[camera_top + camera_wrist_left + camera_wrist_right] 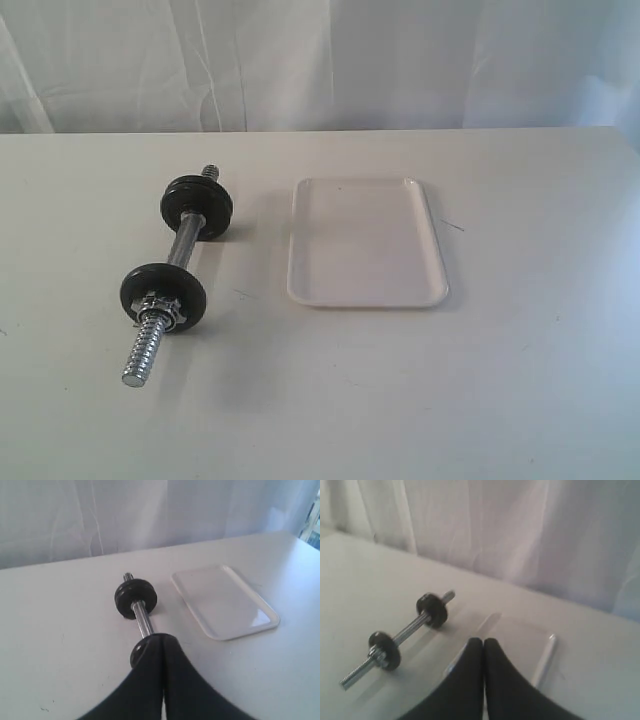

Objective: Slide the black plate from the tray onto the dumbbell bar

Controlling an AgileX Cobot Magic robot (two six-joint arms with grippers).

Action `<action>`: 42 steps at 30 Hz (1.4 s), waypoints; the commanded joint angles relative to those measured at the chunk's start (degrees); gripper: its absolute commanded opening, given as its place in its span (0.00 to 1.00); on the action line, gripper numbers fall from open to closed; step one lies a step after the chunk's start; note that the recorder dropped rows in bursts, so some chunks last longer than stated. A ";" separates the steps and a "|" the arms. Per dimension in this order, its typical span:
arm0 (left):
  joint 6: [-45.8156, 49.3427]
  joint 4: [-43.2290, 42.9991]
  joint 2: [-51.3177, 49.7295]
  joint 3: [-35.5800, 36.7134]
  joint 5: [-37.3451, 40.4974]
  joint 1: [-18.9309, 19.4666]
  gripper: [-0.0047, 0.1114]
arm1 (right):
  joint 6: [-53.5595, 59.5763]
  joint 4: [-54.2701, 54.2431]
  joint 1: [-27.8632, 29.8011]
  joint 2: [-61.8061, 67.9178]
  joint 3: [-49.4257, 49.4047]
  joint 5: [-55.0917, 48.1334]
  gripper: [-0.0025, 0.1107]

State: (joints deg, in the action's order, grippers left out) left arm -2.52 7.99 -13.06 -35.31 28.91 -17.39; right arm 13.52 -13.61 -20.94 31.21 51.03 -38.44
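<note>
Both pairs of jaws were pressed together on nothing: the left gripper (161, 641) hung high up, short of the dumbbell bar (183, 245), and the right gripper (483, 644) hung high up, short of the tray (365, 240). Neither touched anything, and neither showed in the exterior view.

On the pale table (500, 400), nearest us, lay the bar's bare threaded end. Next came the silver star nut (165, 308), tight against the near black plate (163, 290). Beyond the chrome middle sat the far black stack (198, 205) (thicker, seemingly two plates, though we could not be sure), with a short threaded stub poking out behind it. Every black plate we saw was on the bar. The white tray lay flat just to the right of the bar, apart from it. Behind the table hung a white curtain (320, 60).
</note>
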 commanded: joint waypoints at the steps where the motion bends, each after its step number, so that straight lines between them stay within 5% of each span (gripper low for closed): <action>1: -0.16 -2.57 3.32 6.43 -4.33 0.08 0.04 | -1.92 9.77 0.41 -9.26 -8.55 10.14 0.02; 7: -0.26 0.83 2.96 9.46 1.15 0.08 0.04 | -1.92 11.85 0.41 -9.84 -12.58 8.12 0.02; 23: -0.26 1.01 3.41 9.56 1.43 0.18 0.04 | -1.92 11.85 0.41 -9.84 -12.47 7.31 0.02; 34: -0.26 0.87 7.96 10.38 0.87 18.06 0.04 | -1.92 11.75 0.41 -9.84 -12.47 7.31 0.02; 37: -0.26 0.87 11.63 14.06 -4.16 18.96 0.04 | -1.92 11.75 0.41 -9.84 -12.47 7.31 0.02; 42: -0.26 0.87 13.06 23.45 -14.77 15.24 0.04 | -1.92 11.75 0.41 -9.84 -12.47 7.31 0.02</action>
State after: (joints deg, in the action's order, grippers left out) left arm -2.52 8.12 -0.52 -16.06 19.28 -0.23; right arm 11.97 -2.32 -20.94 21.65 38.70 -31.34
